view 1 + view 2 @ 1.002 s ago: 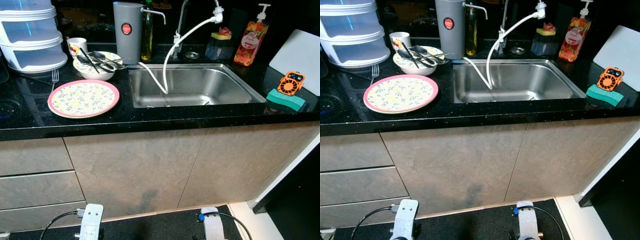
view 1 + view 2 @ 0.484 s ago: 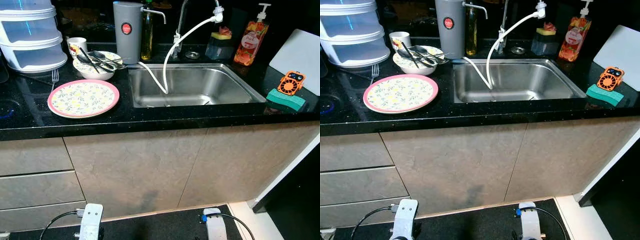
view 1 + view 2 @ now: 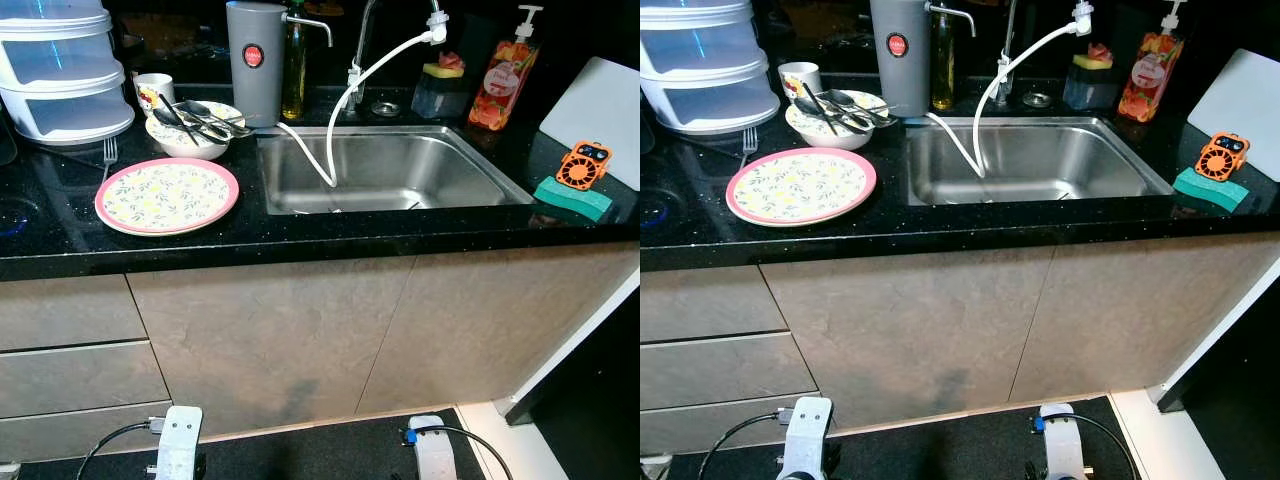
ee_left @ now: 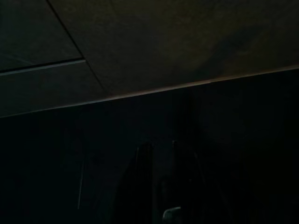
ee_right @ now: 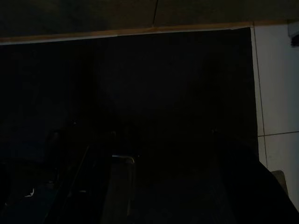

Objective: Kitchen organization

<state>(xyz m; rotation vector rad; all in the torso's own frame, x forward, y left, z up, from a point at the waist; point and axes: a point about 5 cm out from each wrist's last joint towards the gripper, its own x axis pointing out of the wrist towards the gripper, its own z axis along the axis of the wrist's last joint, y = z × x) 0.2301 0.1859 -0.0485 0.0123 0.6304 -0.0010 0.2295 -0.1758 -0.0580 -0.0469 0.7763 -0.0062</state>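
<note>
Plate (image 3: 167,195), pink-rimmed with leafy print, lies flat beside the sink (image 3: 385,170); claw states cannot be told.

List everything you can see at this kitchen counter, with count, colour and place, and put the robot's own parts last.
Floral plate with pink rim: one, counter left of sink.
White bowl of cutlery: one, behind the plate.
Silver fork: one, beside the plate.
White mug: one, behind the bowl.
Clear stacked containers: one stack, far left.
Grey canister: one, behind the sink's left corner.
Steel sink: one, centre.
White hose: one, into sink.
Orange soap bottle: one, behind the sink's right corner.
Green sponge: one, right of sink.
Left arm, right arm: hanging low.
</note>
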